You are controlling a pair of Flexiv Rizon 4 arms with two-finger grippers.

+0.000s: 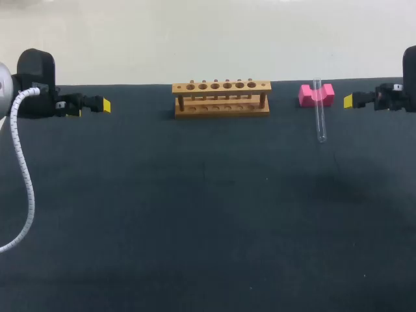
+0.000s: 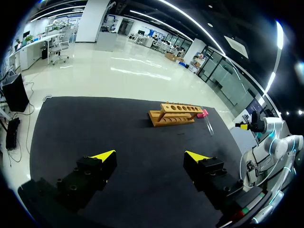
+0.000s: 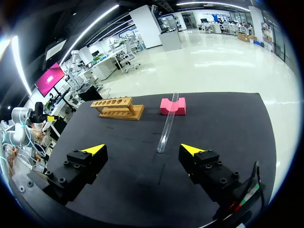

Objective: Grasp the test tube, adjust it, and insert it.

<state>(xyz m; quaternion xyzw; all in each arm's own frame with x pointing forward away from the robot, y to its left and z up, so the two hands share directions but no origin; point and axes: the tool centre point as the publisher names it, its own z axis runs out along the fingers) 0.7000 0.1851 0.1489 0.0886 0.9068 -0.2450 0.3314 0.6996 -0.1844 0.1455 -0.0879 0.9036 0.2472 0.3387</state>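
A clear glass test tube (image 1: 320, 112) lies slanted, its upper end resting in the notch of a pink foam block (image 1: 316, 95) and its rounded end on the black table. A wooden rack (image 1: 221, 98) with a row of holes stands at the back middle. My left gripper (image 1: 104, 105) hangs open at the far left, well away from the rack. At the far right, my right gripper (image 1: 349, 101) is open just beside the pink block. From the right wrist, the tube (image 3: 168, 124) lies ahead of the open gripper (image 3: 144, 150). The left wrist sees the rack (image 2: 175, 114) far ahead of its open gripper (image 2: 149, 155).
A white corrugated cable (image 1: 23, 169) hangs from my left arm over the table's left side. The black table (image 1: 208, 221) stretches wide in front of the rack.
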